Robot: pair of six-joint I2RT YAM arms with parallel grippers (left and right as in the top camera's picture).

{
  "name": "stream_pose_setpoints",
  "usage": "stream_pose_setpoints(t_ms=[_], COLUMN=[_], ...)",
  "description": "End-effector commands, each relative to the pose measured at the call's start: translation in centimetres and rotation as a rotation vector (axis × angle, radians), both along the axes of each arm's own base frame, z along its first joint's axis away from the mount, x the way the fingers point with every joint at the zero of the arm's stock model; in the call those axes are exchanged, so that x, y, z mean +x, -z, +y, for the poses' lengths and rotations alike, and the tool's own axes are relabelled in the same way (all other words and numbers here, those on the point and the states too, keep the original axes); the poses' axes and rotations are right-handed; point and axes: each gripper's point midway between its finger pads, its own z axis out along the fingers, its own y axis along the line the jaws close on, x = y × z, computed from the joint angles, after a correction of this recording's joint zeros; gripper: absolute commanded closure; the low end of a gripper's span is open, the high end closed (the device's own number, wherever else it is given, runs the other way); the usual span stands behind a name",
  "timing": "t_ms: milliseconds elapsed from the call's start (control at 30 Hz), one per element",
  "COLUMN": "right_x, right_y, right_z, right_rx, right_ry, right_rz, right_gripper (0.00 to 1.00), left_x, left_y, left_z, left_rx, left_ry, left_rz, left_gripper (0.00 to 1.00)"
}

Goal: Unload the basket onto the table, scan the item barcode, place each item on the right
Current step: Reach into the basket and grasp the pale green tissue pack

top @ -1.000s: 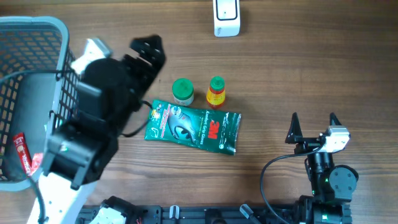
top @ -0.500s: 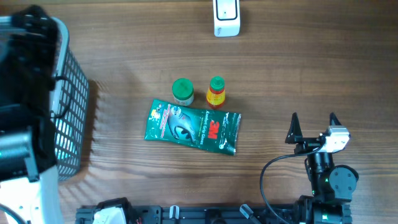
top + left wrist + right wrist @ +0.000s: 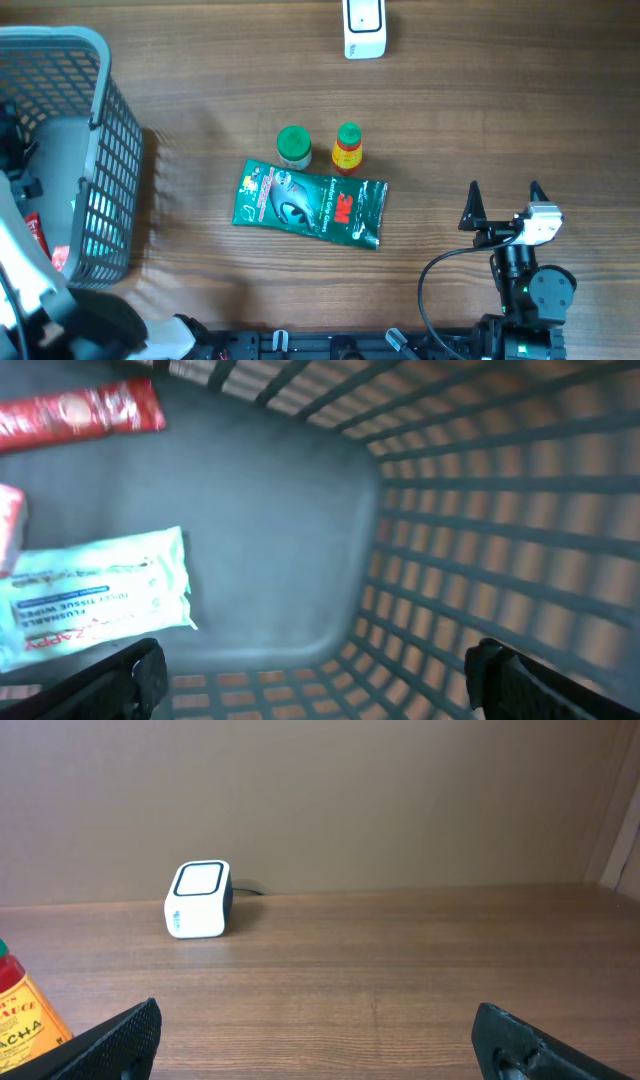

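The white barcode scanner (image 3: pixel 364 28) stands at the table's far edge, and the right wrist view shows the scanner (image 3: pixel 198 899) ahead to the left. Mid-table lie a green 3M pouch (image 3: pixel 310 204), a green-lidded jar (image 3: pixel 294 147) and a small orange bottle (image 3: pixel 347 148). My left gripper (image 3: pixel 320 682) hangs open inside the grey basket (image 3: pixel 480 510), holding nothing, above a white wipes pack (image 3: pixel 90 595) and a red packet (image 3: pixel 80 410). My right gripper (image 3: pixel 503 205) rests open and empty at the near right, well away from the items.
The grey mesh basket (image 3: pixel 110 150) fills the left side of the table, with my left arm (image 3: pixel 25 280) reaching into it from the near-left corner. The orange bottle (image 3: pixel 20 1010) shows at the left edge of the right wrist view. A wall stands behind the scanner.
My left arm has swung left, from above the table beside the pouch to inside the basket, still open and empty. The right arm and the table items have not moved.
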Motion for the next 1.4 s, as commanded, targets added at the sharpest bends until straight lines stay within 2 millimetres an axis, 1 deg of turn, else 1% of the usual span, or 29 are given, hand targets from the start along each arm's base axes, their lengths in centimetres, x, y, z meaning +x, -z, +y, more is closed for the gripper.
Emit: stream_pose_setpoints(t_ms=[0, 33, 133, 167, 200, 233, 267, 400, 467, 567, 633, 667, 700, 733, 800, 833, 867, 900, 933, 1000, 1100, 1200, 1233, 1300, 1367], right_x=[0.0, 0.0, 0.0, 0.0, 0.0, 0.0, 0.0, 0.0, 0.0, 0.0, 0.0, 0.0, 0.0, 0.0, 0.0, 0.0, 0.0, 0.0, 0.0, 0.0, 0.0, 0.0, 0.0, 0.0, 0.0], right_y=[-0.1, -0.1, -0.1, -0.1, -0.1, -0.1, -0.1, -0.1, -0.1, -0.1, -0.1, -0.1, -0.1, -0.1, -0.1, -0.1, -0.1, -0.1, -0.1, -0.1, -0.1, -0.1, -0.1, -0.1, -0.1], right_z=[0.0, 0.0, 0.0, 0.0, 0.0, 0.0, 0.0, 0.0, 0.0, 0.0, 0.0, 0.0, 0.0, 0.0, 0.0, 0.0, 0.0, 0.0, 0.0, 0.0, 0.0, 0.0, 0.0, 0.0, 0.0], right_rx=[0.011, 0.010, 0.010, 0.011, 0.011, 0.011, 0.011, 0.010, 0.010, 0.010, 0.011, 0.010, 0.011, 0.011, 0.010, 0.011, 0.010, 0.011, 0.011, 0.010, 0.011, 0.011, 0.010, 0.011, 0.011], right_ry=[-0.002, -0.002, -0.002, -0.002, -0.002, -0.002, -0.002, -0.002, -0.002, -0.002, -0.002, -0.002, -0.003, -0.002, -0.002, -0.002, -0.002, -0.002, -0.002, -0.002, -0.002, -0.002, -0.002, -0.002, -0.002], right_rz=[-0.006, -0.006, -0.006, -0.006, -0.006, -0.006, -0.006, -0.006, -0.006, -0.006, -0.006, -0.006, -0.006, -0.006, -0.006, -0.006, -0.006, -0.006, -0.006, -0.006, -0.006, -0.006, -0.006, -0.006, -0.006], right_gripper=[0.00, 0.00, 0.00, 0.00, 0.00, 0.00, 0.00, 0.00, 0.00, 0.00, 0.00, 0.00, 0.00, 0.00, 0.00, 0.00, 0.00, 0.00, 0.00, 0.00, 0.00, 0.00, 0.00, 0.00, 0.00], left_x=[1.2, 1.5, 2.0, 1.9, 1.7, 1.5, 1.3, 0.3, -0.1, -0.8, -1.2, -1.6, -2.3, -2.7, -3.7, -4.0, -4.3, -4.4, -4.5, -4.6, -4.3, -4.1, -3.9, -3.8, -3.7], left_y=[4.3, 5.7, 8.9, 9.8, 11.4, 12.5, 14.1, 17.2, 18.1, 18.9, 19.0, 18.9, 18.8, 18.7, 18.6, 18.5, 18.6, 18.7, 18.8, 19.0, 19.5, 20.7, 21.2, 21.2, 20.7], left_z=[0.1, 0.1, -0.3, -0.4, -0.6, -0.7, -0.9, -1.7, -2.0, -2.9, -3.4, -3.8, -4.3, -4.6, -4.9, -4.9, -5.0, -5.1, -5.2, -5.1, -5.0, -5.5, -5.8, -5.8, -5.7], left_rx=[-0.095, -0.129, -0.213, -0.240, -0.280, -0.304, -0.336, -0.406, -0.428, -0.464, -0.475, -0.487, -0.507, -0.517, -0.521, -0.516, -0.507, -0.500, -0.491, -0.454, -0.387, -0.369, -0.368, -0.365, -0.364], left_ry=[0.030, 0.024, 0.018, -0.005, -0.035, -0.046, -0.048, -0.055, -0.055, -0.051, -0.048, -0.048, -0.050, -0.052, -0.056, -0.056, -0.054, -0.049, -0.045, -0.036, -0.012, 0.015, 0.024, 0.027, 0.025], left_rz=[0.071, 0.089, 0.132, 0.150, 0.182, 0.207, 0.248, 0.340, 0.369, 0.421, 0.446, 0.467, 0.494, 0.514, 0.558, 0.580, 0.597, 0.609, 0.621, 0.653, 0.701, 0.740, 0.745, 0.742, 0.737], left_gripper=[0.00, 0.00, 0.00, 0.00, 0.00, 0.00, 0.00, 0.00, 0.00, 0.01, 0.05, 0.12, 0.23, 0.31, 0.38, 0.39, 0.36, 0.29, 0.17, 0.08, 0.01, 0.00, 0.08, 0.29, 0.51])
